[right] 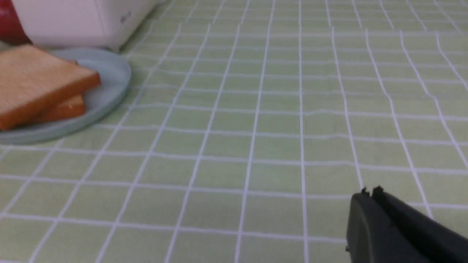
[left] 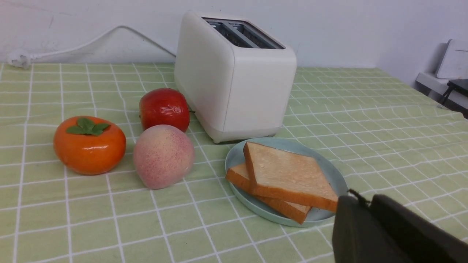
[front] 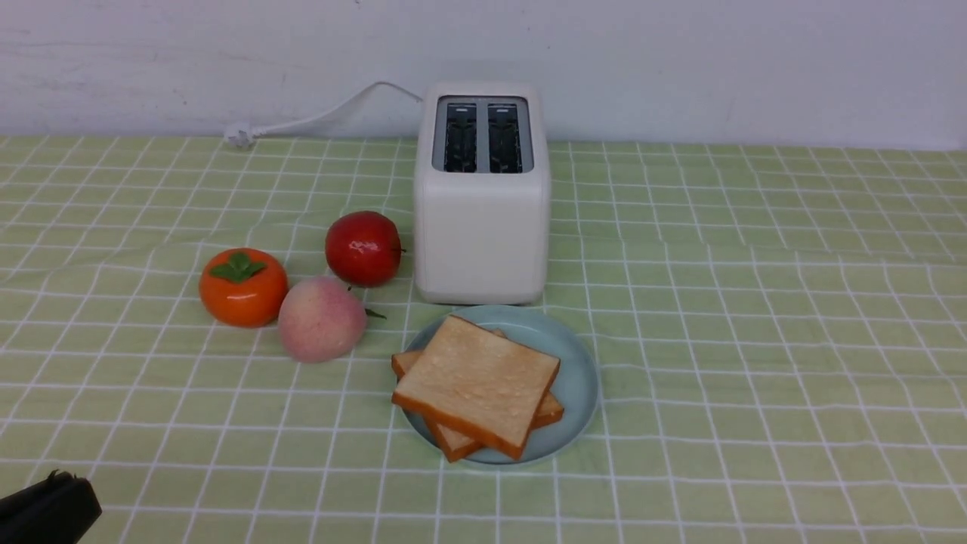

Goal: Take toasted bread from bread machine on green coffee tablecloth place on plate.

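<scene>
Two slices of toasted bread lie stacked on the plate (front: 578,370). The top slice (front: 480,381) sits askew over the lower one (front: 455,443). The plate rests on the green coffee tablecloth (front: 755,340), just in front of the white bread machine (front: 481,227), whose two slots are empty. My left gripper (front: 53,502) shows only as a dark tip at the near left corner. In the left wrist view it (left: 362,201) is shut and empty, held up well away from the plate (left: 237,157) and the bread (left: 285,171). My right gripper (right: 369,191) is shut on nothing over bare cloth, well to the right of the plate (right: 109,69).
To the left of the bread machine stand an orange persimmon (front: 242,287), a red apple (front: 363,248) and a pink peach (front: 321,319), the peach close to the plate's left rim. A white cord (front: 317,117) runs along the back wall to a plug.
</scene>
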Available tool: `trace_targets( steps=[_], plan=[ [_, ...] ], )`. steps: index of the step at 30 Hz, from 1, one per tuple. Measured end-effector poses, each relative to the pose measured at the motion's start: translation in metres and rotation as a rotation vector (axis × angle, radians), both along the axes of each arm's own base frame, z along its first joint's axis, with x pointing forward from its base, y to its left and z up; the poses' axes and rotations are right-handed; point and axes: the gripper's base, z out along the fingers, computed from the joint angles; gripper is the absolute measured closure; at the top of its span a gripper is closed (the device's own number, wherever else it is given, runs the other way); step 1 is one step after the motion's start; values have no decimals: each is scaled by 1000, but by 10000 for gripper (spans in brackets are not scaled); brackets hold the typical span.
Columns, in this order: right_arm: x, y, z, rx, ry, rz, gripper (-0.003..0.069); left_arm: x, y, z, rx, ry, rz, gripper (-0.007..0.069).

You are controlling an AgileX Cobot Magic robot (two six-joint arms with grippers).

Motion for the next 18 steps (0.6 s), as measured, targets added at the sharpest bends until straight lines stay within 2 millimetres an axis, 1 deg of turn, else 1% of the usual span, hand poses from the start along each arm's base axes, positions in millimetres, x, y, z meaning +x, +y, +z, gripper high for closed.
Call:
trace_targets(
  steps=[18],
  plan=[
    [0,0,0,9,-1,-5,669,0,0,0,0,1,0,565]
  ],
)
